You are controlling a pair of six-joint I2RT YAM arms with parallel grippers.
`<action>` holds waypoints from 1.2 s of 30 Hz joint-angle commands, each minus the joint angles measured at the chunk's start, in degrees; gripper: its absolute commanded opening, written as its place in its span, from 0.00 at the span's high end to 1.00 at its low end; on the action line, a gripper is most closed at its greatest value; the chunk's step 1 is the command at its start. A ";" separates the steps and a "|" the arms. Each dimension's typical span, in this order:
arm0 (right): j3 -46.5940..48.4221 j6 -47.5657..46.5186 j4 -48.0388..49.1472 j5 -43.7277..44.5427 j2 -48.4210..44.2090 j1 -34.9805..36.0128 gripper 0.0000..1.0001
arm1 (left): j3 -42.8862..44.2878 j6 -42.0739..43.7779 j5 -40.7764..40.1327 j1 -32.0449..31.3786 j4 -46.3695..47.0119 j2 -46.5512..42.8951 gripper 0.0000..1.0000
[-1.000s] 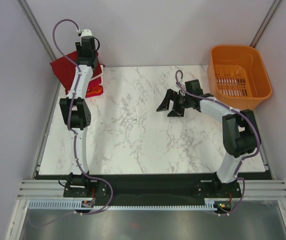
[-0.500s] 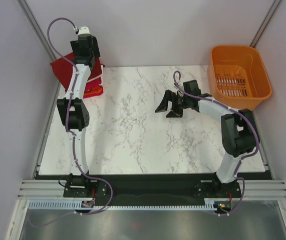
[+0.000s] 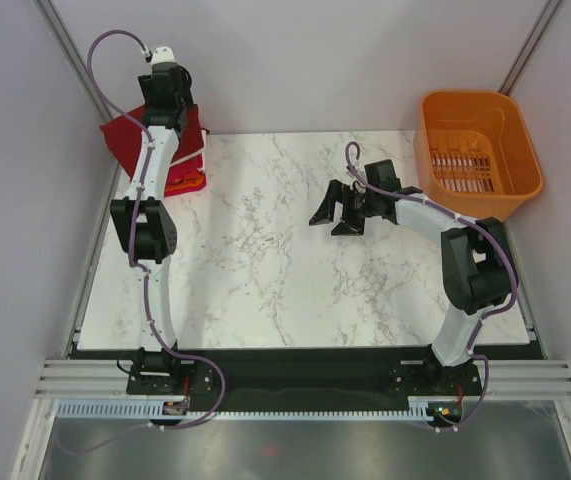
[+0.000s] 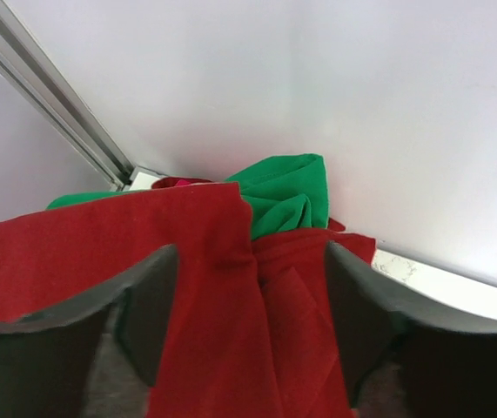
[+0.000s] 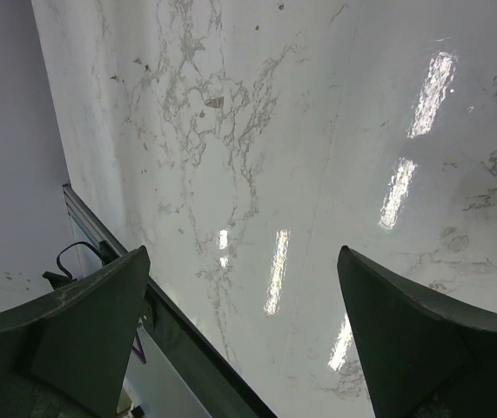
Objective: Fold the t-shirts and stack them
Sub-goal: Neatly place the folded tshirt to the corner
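1. A dark red shirt [image 4: 100, 252] is lying rumpled atop a green shirt [image 4: 287, 196] at the table's [image 3: 265, 260] far-left corner; stacking is looking nearly done.
2. The left gripper [image 4: 250, 261] is hovering just above it, jaws spread.
3. The right gripper [image 5: 241, 257] is hanging mid-table, jaws spread, carrying nothing.

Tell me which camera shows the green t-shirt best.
Left wrist: the green t-shirt lies bunched behind the dark red t-shirt, close up. Top external shows none of it; right wrist shows only the marble table.

Overhead camera and close-up right wrist camera share the table [image 3: 265, 280]
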 commanded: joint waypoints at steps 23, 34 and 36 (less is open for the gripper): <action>2.51 -1.02 0.41 0.63 1.48 0.45 0.02 | 2.12 -0.36 -1.74 1.54 1.53 4.36 0.61; 2.68 -1.11 0.41 0.72 1.92 0.89 0.02 | 3.78 0.51 -1.57 1.45 1.61 1.11 0.84; 2.68 -1.11 0.41 0.63 1.84 0.89 0.02 | 4.05 0.95 0.00 1.45 1.79 0.14 0.84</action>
